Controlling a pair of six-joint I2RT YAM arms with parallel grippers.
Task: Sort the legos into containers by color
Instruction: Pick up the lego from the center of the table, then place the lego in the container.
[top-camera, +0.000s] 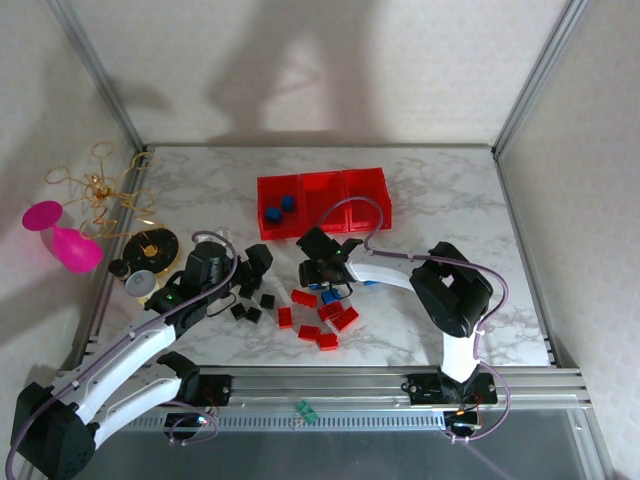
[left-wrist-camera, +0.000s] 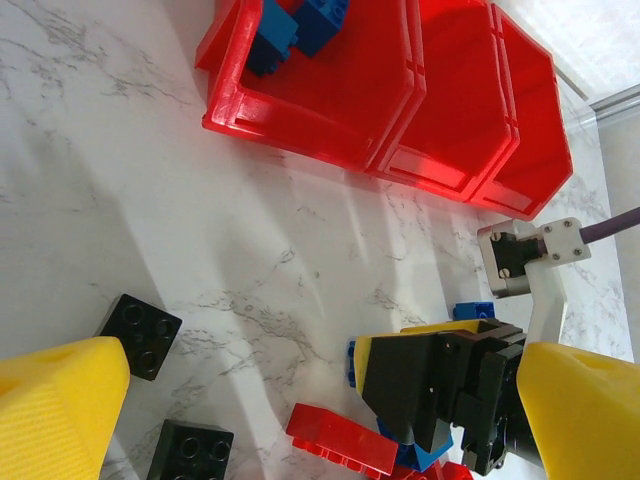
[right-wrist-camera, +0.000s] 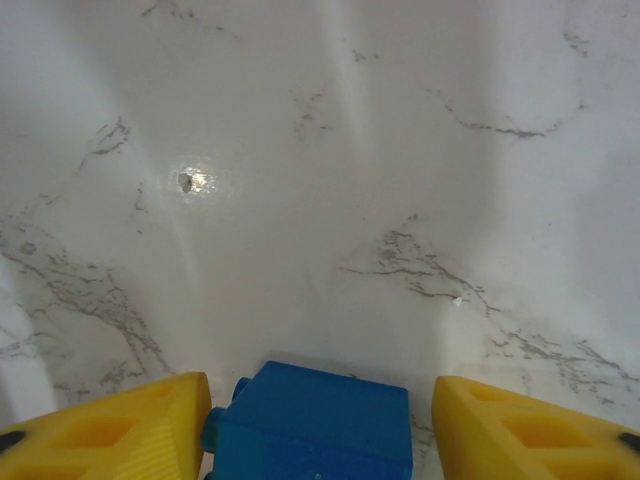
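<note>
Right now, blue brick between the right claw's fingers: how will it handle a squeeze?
Probably rigid: the blue brick looks like hard moulded plastic. Boxy with flat sides, so unlikely to roll. Smooth faces could slip or twist in the right claw.

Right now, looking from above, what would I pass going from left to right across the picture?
First the goblet → black disc → black legos → red legos.
</note>
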